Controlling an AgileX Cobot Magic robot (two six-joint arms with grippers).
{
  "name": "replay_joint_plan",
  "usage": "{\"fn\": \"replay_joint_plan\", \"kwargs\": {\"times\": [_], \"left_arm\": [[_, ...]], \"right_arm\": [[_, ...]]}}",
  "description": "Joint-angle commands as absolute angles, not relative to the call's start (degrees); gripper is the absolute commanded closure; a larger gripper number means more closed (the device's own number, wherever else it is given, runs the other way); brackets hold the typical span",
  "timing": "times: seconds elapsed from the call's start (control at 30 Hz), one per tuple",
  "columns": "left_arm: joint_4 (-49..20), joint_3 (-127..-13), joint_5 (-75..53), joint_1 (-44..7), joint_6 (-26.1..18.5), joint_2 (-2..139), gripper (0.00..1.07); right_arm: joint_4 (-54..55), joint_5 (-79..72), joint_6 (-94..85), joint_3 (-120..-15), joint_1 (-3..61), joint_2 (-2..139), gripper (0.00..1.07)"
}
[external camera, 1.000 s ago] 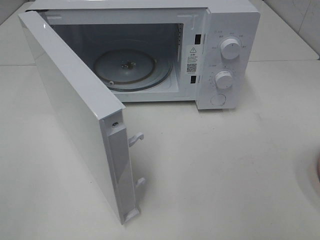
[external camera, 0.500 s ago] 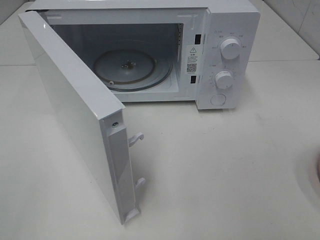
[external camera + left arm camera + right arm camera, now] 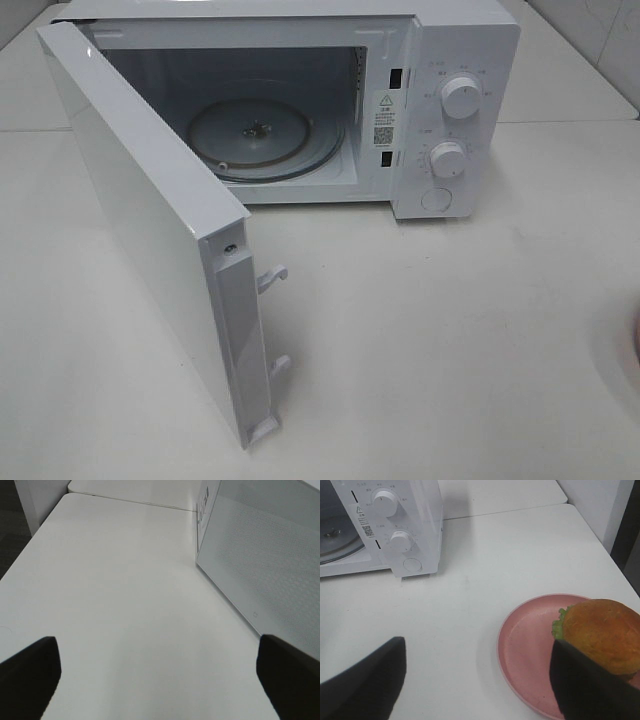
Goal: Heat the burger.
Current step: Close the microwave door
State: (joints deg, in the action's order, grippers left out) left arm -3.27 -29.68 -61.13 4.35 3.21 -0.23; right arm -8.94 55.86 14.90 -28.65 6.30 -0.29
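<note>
The burger (image 3: 605,632) has a glossy orange-brown bun and green lettuce. It sits on the right side of a pink round plate (image 3: 530,645), seen only in the right wrist view. My right gripper (image 3: 477,680) is open and empty, its dark fingertips (image 3: 370,680) spread just short of the plate. My left gripper (image 3: 160,675) is open and empty above bare table beside the microwave door (image 3: 265,565). Neither gripper shows in the exterior high view.
A white microwave (image 3: 300,100) stands at the back with its door (image 3: 150,220) swung wide open toward the front left. Its glass turntable (image 3: 262,138) is bare. Two knobs (image 3: 460,97) sit on its right panel. The table's right edge (image 3: 600,540) is near the plate.
</note>
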Motion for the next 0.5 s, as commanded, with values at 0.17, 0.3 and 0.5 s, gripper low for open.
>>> {"fn": "replay_joint_plan", "kwargs": {"times": [0.17, 0.3, 0.5], "left_arm": [[0.0, -30.0, -48.5, 4.5, 5.4, 2.5, 0.4], [0.0, -28.1, -42.0, 4.5, 5.4, 5.6, 0.61], [-0.6, -23.4, -27.4, 4.5, 5.4, 12.3, 1.05]], "right_arm": [[-8.9, 55.6, 14.8, -28.4, 6.1, -1.7, 0.31], [-8.9, 55.6, 14.8, -28.4, 6.1, -1.7, 0.31], [-8.9, 55.6, 15.0, -28.4, 6.1, -1.7, 0.31]]}}
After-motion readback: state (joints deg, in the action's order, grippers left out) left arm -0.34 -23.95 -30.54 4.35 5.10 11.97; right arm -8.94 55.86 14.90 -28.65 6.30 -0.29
